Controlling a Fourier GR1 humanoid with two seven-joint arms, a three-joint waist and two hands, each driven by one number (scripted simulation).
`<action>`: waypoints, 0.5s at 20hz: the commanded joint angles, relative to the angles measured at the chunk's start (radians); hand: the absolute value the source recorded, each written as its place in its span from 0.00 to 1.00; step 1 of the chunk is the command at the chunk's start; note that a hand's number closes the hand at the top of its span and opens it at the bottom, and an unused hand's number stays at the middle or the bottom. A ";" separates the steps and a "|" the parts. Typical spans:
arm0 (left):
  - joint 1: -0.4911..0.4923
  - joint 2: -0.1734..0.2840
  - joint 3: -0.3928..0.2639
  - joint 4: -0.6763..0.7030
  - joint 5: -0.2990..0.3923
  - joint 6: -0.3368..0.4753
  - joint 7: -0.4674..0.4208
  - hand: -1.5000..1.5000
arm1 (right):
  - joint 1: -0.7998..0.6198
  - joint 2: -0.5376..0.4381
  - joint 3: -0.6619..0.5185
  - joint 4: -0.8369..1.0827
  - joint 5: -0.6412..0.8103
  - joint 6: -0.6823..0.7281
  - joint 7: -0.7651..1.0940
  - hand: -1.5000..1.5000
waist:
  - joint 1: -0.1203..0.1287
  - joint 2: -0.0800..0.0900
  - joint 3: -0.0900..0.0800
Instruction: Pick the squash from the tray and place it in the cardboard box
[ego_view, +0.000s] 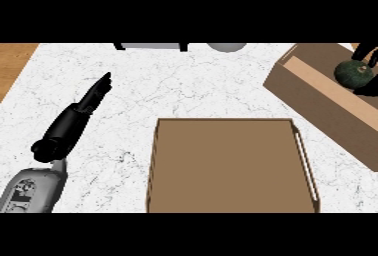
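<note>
The dark green squash (354, 72) is held above the open cardboard box (319, 102) at the right edge of the head view. Only parts of my right hand (368, 54) show there, black fingers above the squash and a black part just below it, curled round it from the right. The rest of that hand is cut off by the view's edge. The brown tray (229, 165) lies in the lower middle with nothing in it. My left hand (87, 102) rests open over the counter at the left, fingers straight and pointing away, apart from the tray.
The white marbled counter (184, 85) lies between the tray and the far edge. A grey object with dark legs (151, 46) and a pale round thing (227, 47) sit at the far edge. A wooden strip (13, 62) borders the counter at the upper left.
</note>
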 joint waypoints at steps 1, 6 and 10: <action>-0.039 -0.004 0.004 0.015 -0.012 0.000 0.004 0.50 | -0.049 -0.031 0.014 0.117 0.003 0.101 -0.129 0.00 | 0.005 0.002 0.000; 0.019 -0.005 0.008 -0.011 -0.006 -0.010 -0.016 0.50 | -0.051 -0.019 -0.060 0.102 -0.076 0.050 -0.293 0.00 | -0.002 -0.005 0.000; -0.015 0.000 0.021 0.004 -0.002 -0.007 0.000 0.50 | -0.107 0.010 -0.328 0.134 -0.331 0.005 -0.312 0.00 | -0.015 -0.005 0.005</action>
